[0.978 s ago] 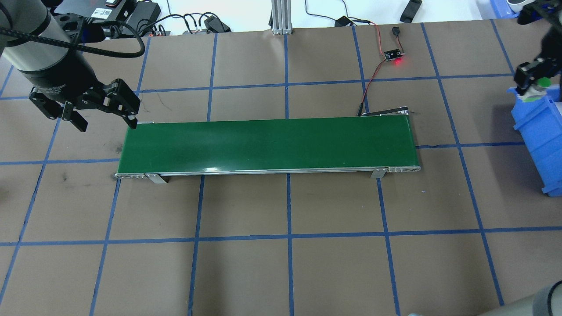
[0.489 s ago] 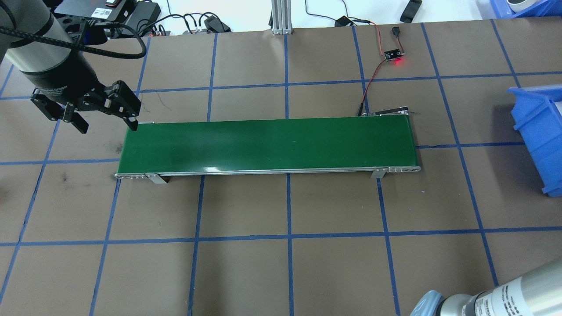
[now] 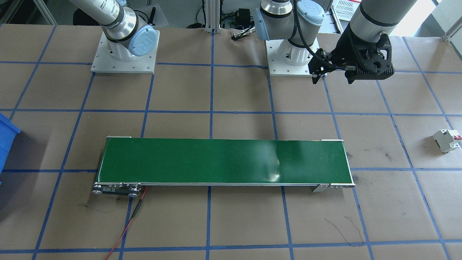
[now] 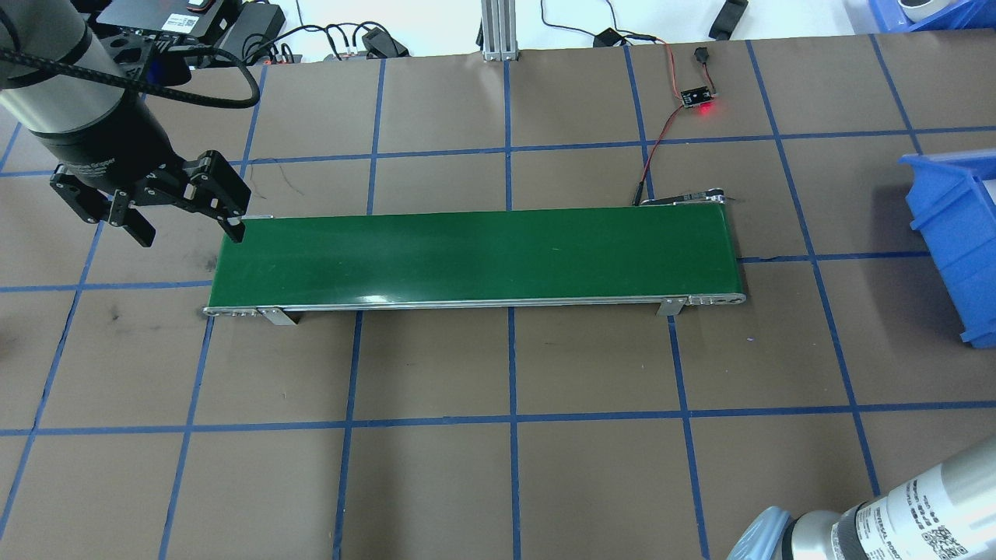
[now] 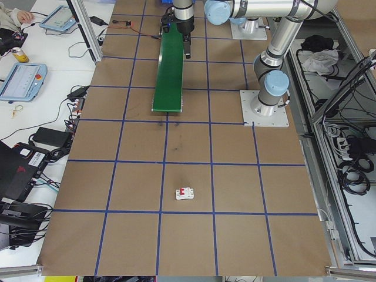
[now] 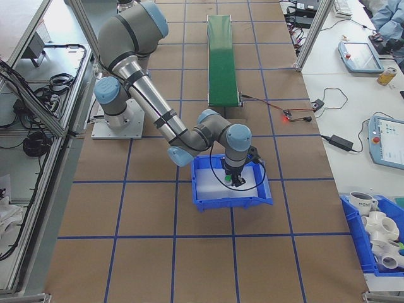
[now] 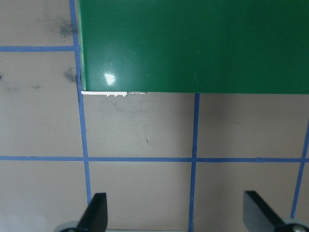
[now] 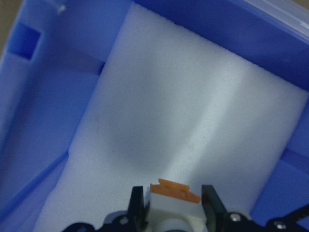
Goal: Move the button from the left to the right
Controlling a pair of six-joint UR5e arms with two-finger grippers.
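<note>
The right gripper [image 8: 172,205] is clamped on the button [image 8: 174,205]: its two black fingers [image 8: 137,205] press flat against the sides of the white-grey blocky body, and the ridged orange end sticks out past the fingertips. Only a curved edge of the lower part of the button shows, cut off by the bottom of the wrist view. Below it lies a slab of white foam [image 8: 193,125], soft and faintly pebbled, which lines the bottom of a glossy blue plastic bin [image 8: 43,111]. From the right end of the table the button is a small green dot in the gripper [image 6: 233,180], which hangs inside the bin [image 6: 208,202]; whether the button touches the foam I cannot tell.

The left gripper [image 4: 187,222] hovers with its black jaws spread wide and nothing between them, near the left end of the conveyor. From its wrist camera only the two tapered fingertips [image 7: 96,212] show, at the bottom edge.

The conveyor belt [image 4: 475,257] is a long, flat, dark green strip with a slight sheen, on a thin metal frame with small feet. A red and black wire runs from its far right corner to a small circuit board [image 4: 696,97] with a red light on. The table [image 4: 513,467] is covered in matt brown paper ruled into squares with blue tape [image 4: 513,358], scuffed in places. Well away past the conveyor's left end lies a white circuit breaker [image 3: 447,140] with a red tab.
</note>
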